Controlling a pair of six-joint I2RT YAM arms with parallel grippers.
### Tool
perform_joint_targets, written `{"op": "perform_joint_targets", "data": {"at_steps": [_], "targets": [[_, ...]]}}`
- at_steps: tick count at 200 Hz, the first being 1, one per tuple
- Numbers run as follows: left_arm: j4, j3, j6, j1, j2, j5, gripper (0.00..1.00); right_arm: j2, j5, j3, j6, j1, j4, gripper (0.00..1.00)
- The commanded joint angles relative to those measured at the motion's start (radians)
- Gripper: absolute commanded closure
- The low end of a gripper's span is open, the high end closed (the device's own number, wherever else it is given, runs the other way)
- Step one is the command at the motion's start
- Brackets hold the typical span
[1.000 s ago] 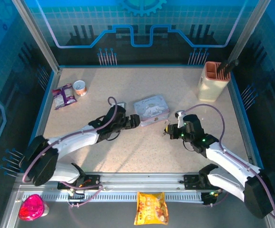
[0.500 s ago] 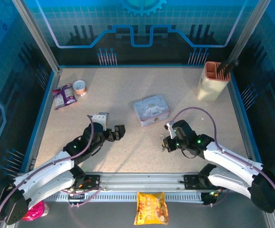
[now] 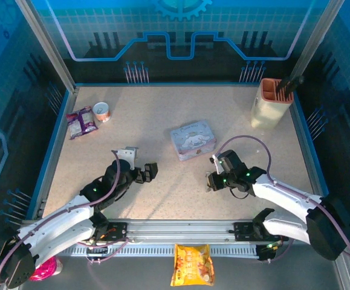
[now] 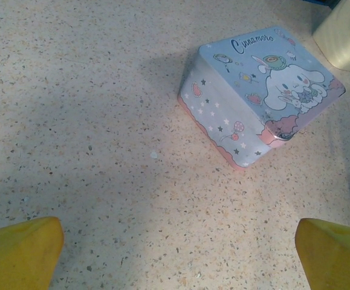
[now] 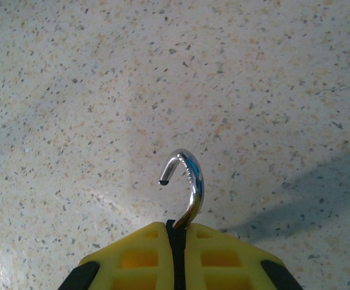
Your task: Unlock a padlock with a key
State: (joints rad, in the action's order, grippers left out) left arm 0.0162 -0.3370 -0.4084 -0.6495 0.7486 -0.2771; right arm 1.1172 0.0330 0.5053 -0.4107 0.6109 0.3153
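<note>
Step in hand: judged to be the close of the unlocking. The padlock (image 5: 187,179) shows its shackle as an open hook with one end free of the body, so the lock appears released rather than awaiting the key.
Next move: probably setting the lock down, or checking that the shackle swings freely. This calls for a slow descent to the table (image 5: 72,90) just ahead of the fingertips and a gentle release, since so small a piece may skip away.
Right pincer (image 5: 176,235): closed to a narrow slit on the padlock. The dark body is clamped between the yellow fingers (image 5: 138,258), and the silvery shackle projects forward past their tips. Whether the shackle touches the table cannot be told.
Left pincer (image 4: 178,257): wide open. Its two yellow fingertips (image 4: 20,251) stand far apart with bare table between them, holding and touching nothing.
Padlock, position: inside the right pincer's grip, shackle foremost.
Key: whether one sits in the keyway cannot be told, as the fingers cover the body.
Tin box (image 4: 259,90): on the table ahead of the left pincer and toward its right side, well apart from the tips. It is judged to play no part in this step.
</note>
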Motion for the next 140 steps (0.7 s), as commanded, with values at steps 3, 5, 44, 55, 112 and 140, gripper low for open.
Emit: {"op": "perform_joint_targets", "data": {"at_steps": [3, 5, 44, 55, 112, 140], "targets": [[-0.027, 0.023, 0.025, 0.007, -0.015, -0.031, 0.01, 0.025, 0.051, -0.005, -0.009, -0.033, -0.021, 0.99], [-0.028, 0.023, 0.025, 0.007, -0.015, -0.033, 0.01, 0.027, 0.052, -0.005, -0.010, -0.033, -0.021, 0.99], [-0.043, 0.029, 0.028, 0.008, -0.011, -0.050, 0.01, 0.044, 0.051, -0.014, -0.033, -0.048, -0.004, 0.96], [-0.044, 0.031, 0.028, 0.009, -0.009, -0.059, 0.01, 0.044, 0.050, -0.017, -0.036, -0.050, 0.000, 0.94], [-0.033, 0.028, 0.017, 0.008, -0.003, -0.108, 0.01, 0.069, 0.059, -0.002, -0.053, -0.074, 0.025, 0.77], [-0.030, 0.029, 0.016, 0.011, -0.005, -0.119, 0.01, 0.070, 0.052, 0.003, -0.054, -0.076, 0.036, 0.67]]}}
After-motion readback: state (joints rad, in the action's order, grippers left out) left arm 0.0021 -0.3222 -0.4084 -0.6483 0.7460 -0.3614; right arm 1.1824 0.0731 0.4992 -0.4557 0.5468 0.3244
